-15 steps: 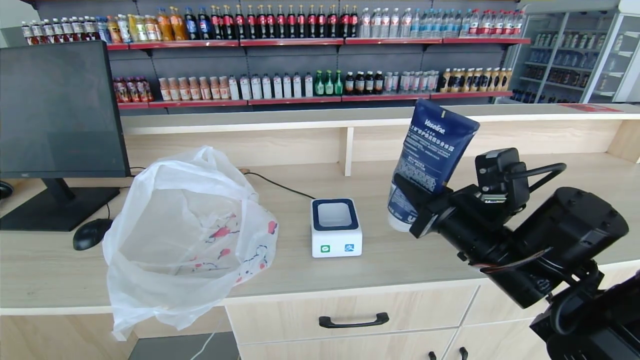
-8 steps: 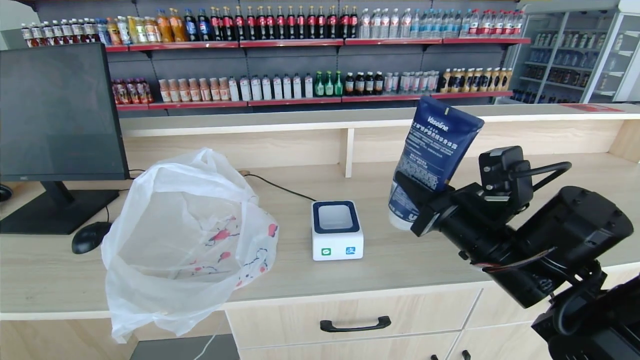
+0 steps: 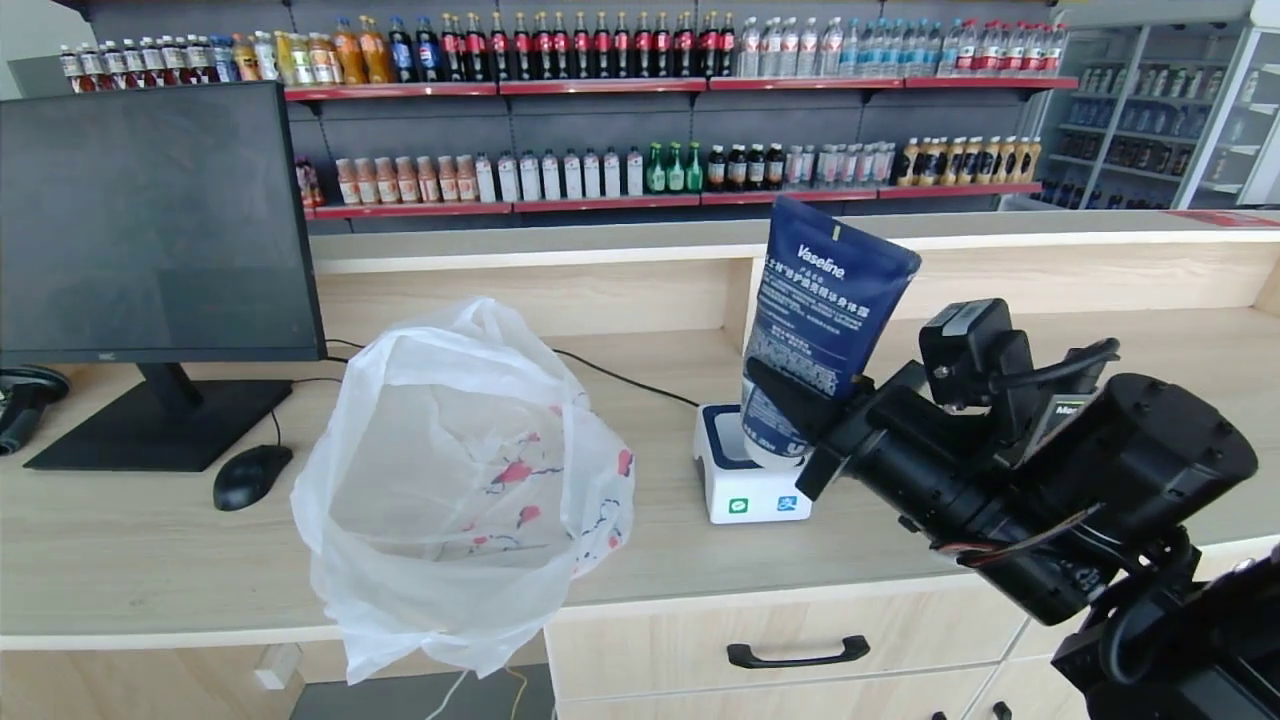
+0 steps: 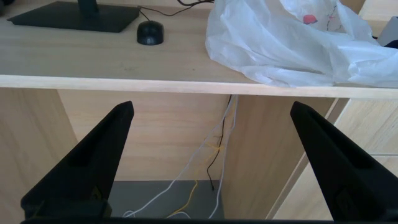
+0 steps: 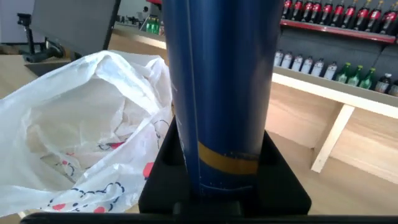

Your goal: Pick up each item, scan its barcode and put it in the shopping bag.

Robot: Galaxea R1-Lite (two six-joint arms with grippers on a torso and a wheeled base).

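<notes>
Well, we take the white scanner (image 3: 745, 490) on the wooden counter (image 3: 150, 570) as our marker. Our right gripper (image 3: 795, 425) is squeezed tight around a blue tube (image 3: 825, 300), near the tube's white cap end. The tube stands almost straight up, cap end down and flat end up, and its top leans a little to the right. The cap end sits over the front right part of the scanner's top window. We cannot tell if the two touch. From the right wrist, the tube (image 5: 221, 93) rises between the black jaws of the gripper (image 5: 224, 180).

The shopping bag (image 3: 470, 480) stands just left of the scanner. It is thin white plastic with red and dark drawings, and its mouth is open. Its front hangs down over the counter's edge. The right wrist view has the bag (image 5: 81, 143) too, with its open mouth.

Our left gripper (image 4: 211, 162) is left of the scanner and lower than the counter's edge. Its two black fingers (image 4: 93, 162) are spread wide with nothing between them. Above it, the bag (image 4: 292, 43) lies on the counter.

A black mouse (image 3: 250, 475) lies left of the scanner, past the bag. A dark monitor (image 3: 150, 220) stands farther left than the mouse. A black cable (image 3: 630, 375) runs from behind the scanner toward the bag. Shelves (image 3: 600, 85) full of bottles are far behind the scanner. A black drawer handle (image 3: 797, 655) is below the scanner, on the counter's front.
</notes>
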